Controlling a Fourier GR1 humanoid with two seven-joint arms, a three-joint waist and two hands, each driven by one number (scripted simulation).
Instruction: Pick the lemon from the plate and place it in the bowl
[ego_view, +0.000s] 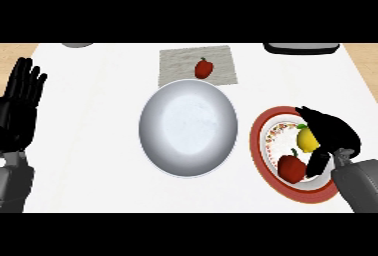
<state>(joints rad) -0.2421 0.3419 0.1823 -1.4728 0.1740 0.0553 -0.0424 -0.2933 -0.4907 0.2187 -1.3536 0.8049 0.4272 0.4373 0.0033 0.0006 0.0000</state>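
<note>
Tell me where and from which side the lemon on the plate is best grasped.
Probably round the middle of the lemon, from the right side of the plate: a red pepper crowds its lower left, and the right hand curls round it from that side.

The lemon (307, 140) is small and yellow with a green tip. It sits on the right half of the plate (260, 146), with the right hand (334, 132) curled round it. The plate's white with a red rim and a speckly inner ring. The big plain grey bowl (159, 125) sits upright just left of it.
</note>
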